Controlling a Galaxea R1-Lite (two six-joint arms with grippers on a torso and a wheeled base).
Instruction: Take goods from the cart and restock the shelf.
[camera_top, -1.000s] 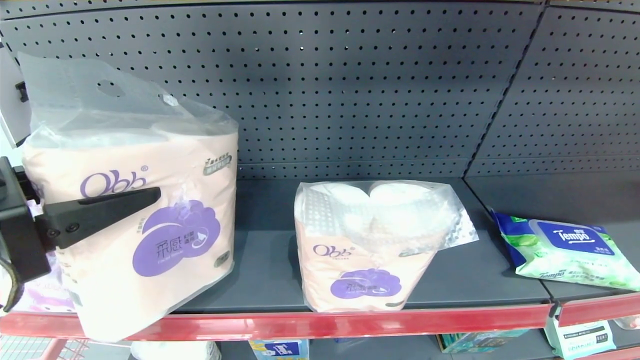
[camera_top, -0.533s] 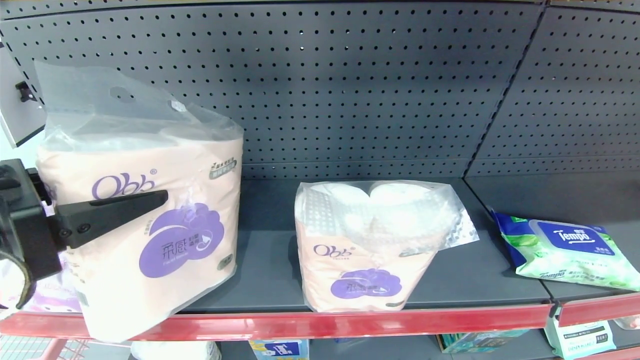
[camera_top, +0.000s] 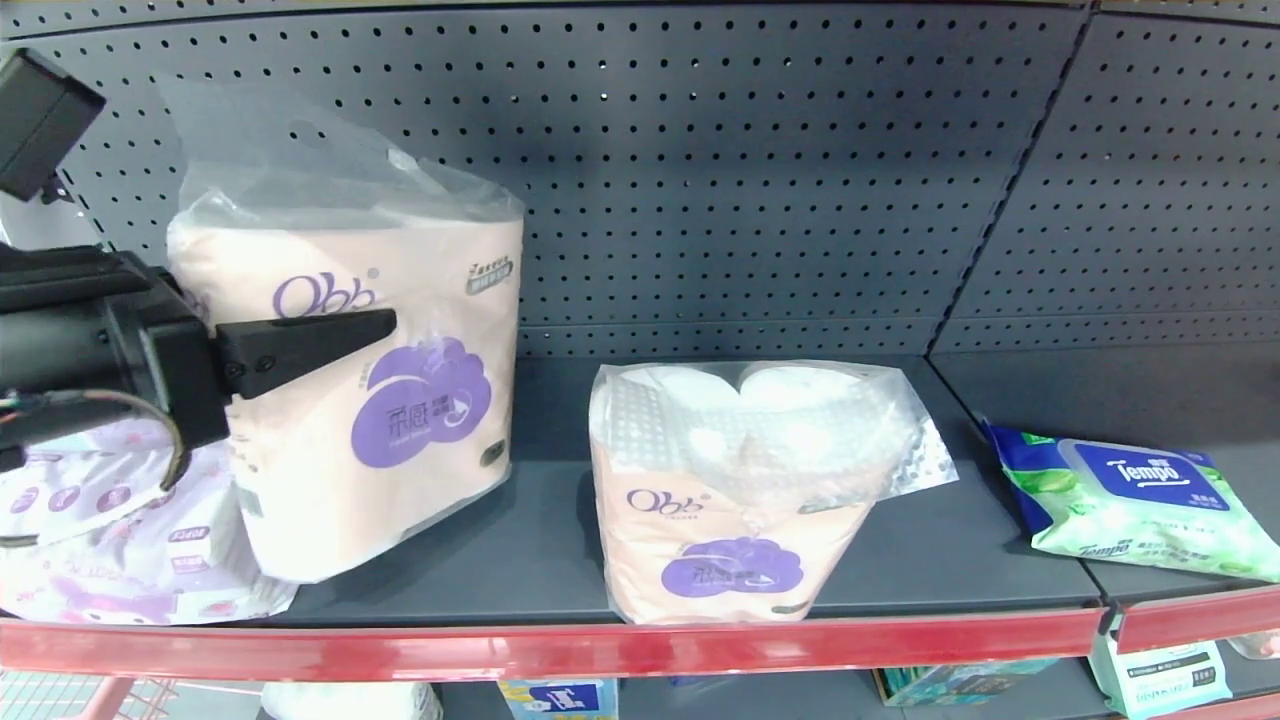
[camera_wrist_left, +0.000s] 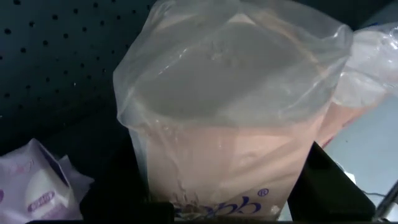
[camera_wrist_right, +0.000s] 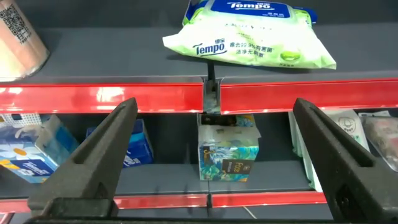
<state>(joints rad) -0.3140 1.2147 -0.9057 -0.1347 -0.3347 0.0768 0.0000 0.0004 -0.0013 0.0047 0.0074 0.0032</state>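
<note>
On the grey shelf (camera_top: 540, 560), backed by perforated board (camera_top: 750, 180) and edged with a red front rail (camera_top: 600, 645): goods in a row. Towards the left end, largest, a peach toilet-roll pack (camera_top: 420, 400) with purple print and a loose clear top, tilted a little, lower edge down at the shelf board; cannot tell whether resting there. Clamped front and back by the left tool (camera_top: 360, 325), one black finger lying across the printed face. Seen from the left wrist as well, clear top uppermost (camera_wrist_left: 230, 168). Near the middle, apart from the first, a second, smaller toilet-roll pack (camera_top: 730, 500), upright at the front edge. Just beside the gripped pack, at the far left, a soft tissue pack (camera_top: 110, 540) in white with pink and purple print, lying flat. On the next bay to the right, a green wipes packet (camera_top: 1140, 505), lying flat. Below the rail, in front of the lower shelf, the right tool (camera_wrist_right: 216, 124), spread wide and holding nothing. Between its fingers in that view, farther off, a small dark-patterned box (camera_wrist_right: 227, 146).
</note>
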